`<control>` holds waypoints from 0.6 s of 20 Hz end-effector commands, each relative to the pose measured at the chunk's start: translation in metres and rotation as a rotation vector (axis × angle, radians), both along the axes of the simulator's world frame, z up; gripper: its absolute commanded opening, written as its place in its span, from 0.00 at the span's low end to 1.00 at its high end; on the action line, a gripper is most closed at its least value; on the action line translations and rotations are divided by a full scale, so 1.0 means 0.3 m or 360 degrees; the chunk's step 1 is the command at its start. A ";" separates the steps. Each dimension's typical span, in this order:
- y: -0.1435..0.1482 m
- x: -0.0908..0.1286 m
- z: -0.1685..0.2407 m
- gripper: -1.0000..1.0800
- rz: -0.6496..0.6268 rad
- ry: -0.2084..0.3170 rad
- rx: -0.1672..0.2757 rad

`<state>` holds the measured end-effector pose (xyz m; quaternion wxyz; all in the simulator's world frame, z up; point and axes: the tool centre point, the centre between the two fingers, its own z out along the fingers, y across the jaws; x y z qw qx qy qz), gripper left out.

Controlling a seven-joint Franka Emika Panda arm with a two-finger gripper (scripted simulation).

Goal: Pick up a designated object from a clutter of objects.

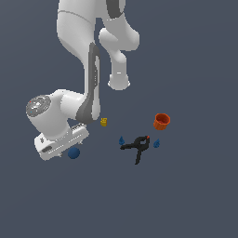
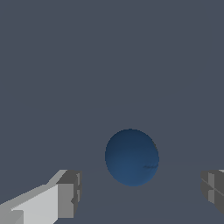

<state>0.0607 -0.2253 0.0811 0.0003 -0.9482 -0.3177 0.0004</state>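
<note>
Wrist view, smooth round dark blue ball (image 2: 131,157), blocky grey fingers (image 2: 70,194) spread apart, not touching it

No readable text, labels, brands or numbers in either view. Arm housing (image 1: 60,118) has a few tiny dark marks near the wrist in the exterior view, too small to read. Blue ball (image 2: 131,157) has a faint dark scuff, not lettering.
</note>
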 end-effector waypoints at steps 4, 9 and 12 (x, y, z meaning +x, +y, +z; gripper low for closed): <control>0.000 -0.001 -0.046 0.96 0.0001 0.0000 0.0000; 0.000 -0.004 -0.134 0.96 0.0004 -0.0001 0.0000; -0.001 -0.003 -0.162 0.96 0.0005 -0.0001 0.0000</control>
